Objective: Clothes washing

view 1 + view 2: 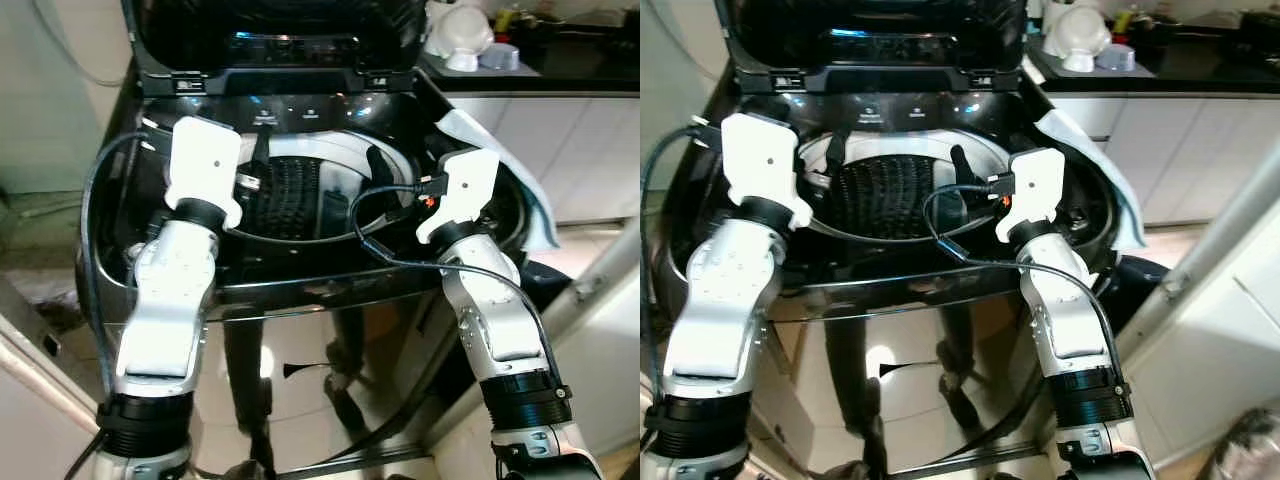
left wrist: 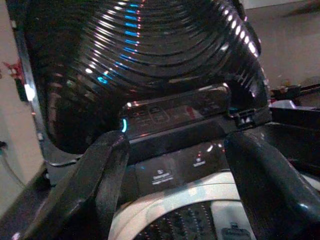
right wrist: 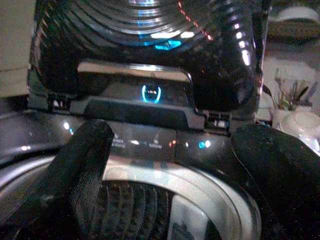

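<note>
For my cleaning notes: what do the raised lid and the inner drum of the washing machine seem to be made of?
The raised black ribbed lid looks like glossy dark plastic or tinted glass: its ridges mirror lights sharply. The dark perforated inner drum seems to be metal, though dimness leaves it uncertain; its pale ring looks like matte plastic.

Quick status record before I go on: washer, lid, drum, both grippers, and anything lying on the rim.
washer: black top-loader, directly ahead
lid: raised, upright at the back
drum: dark ribbed interior, contents cannot be made out
left gripper: open, held over the drum's left side, facing the lid
right gripper: open, held over the drum's right side
cloth: pale, draped over the washer's right rim
</note>
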You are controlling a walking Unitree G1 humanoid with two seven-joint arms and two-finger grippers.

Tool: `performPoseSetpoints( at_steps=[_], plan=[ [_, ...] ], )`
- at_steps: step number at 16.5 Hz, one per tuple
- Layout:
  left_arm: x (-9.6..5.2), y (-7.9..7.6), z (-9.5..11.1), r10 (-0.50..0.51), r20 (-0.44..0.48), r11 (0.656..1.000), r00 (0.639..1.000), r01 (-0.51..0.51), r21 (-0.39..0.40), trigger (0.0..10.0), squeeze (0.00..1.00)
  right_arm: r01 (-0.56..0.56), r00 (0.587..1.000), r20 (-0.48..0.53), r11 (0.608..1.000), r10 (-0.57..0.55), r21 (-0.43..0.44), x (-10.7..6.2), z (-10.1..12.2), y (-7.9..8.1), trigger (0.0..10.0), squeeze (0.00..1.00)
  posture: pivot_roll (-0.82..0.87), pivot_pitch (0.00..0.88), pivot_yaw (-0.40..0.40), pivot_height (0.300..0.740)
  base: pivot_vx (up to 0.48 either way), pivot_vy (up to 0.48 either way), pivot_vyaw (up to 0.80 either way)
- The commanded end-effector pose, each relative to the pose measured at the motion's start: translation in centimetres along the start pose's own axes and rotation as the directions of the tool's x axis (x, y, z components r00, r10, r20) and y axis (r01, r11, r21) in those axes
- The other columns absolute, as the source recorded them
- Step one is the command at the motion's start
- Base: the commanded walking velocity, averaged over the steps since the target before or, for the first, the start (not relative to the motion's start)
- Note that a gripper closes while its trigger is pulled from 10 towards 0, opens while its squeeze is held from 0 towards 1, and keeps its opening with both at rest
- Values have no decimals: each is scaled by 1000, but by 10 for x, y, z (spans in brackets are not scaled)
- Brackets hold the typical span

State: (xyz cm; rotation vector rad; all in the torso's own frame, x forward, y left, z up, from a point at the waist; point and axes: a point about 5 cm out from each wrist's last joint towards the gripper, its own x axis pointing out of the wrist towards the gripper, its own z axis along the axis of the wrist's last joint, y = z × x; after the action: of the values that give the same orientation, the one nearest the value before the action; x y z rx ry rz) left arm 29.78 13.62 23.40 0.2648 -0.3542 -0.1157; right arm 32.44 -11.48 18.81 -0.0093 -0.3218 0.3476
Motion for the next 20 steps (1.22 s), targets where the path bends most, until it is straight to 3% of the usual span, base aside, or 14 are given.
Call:
performPoseSetpoints(
  at_steps=[1,13,16,18,19,20],
  plan=[
    [0,-2,-5,18,-28,1000,999,-18,7,10000,0,-2,999,-37,1000,2,10,-2,-7,-2,10000,0,23,0,-38,740,-244,0,0],
    [3,-12,-11,55,-54,998,997,-55,3,10000,0,-53,996,-67,999,53,-4,-1,-14,-1,10000,0,17,0,-46,740,-346,0,0],
    [4,-13,-14,44,-71,999,997,-43,20,10000,0,-60,996,-74,998,59,-13,0,-15,0,10000,0,15,0,-46,740,0,0,0],
    [4,-14,-19,32,-84,999,996,-29,30,10000,0,-44,998,-55,997,41,-58,-1,-13,-2,10000,0,13,0,-47,740,0,0,-734],
    [4,-15,-25,11,-101,998,995,-5,61,10000,0,-8,999,-34,991,3,-137,-3,-11,-8,10000,0,8,0,-42,740,0,0,-725],
    [2,-15,-31,5,-116,998,993,3,68,10000,0,28,998,-49,986,-36,-162,-6,-15,-14,10000,0,5,0,-40,740,0,0,-725]
  ],
)
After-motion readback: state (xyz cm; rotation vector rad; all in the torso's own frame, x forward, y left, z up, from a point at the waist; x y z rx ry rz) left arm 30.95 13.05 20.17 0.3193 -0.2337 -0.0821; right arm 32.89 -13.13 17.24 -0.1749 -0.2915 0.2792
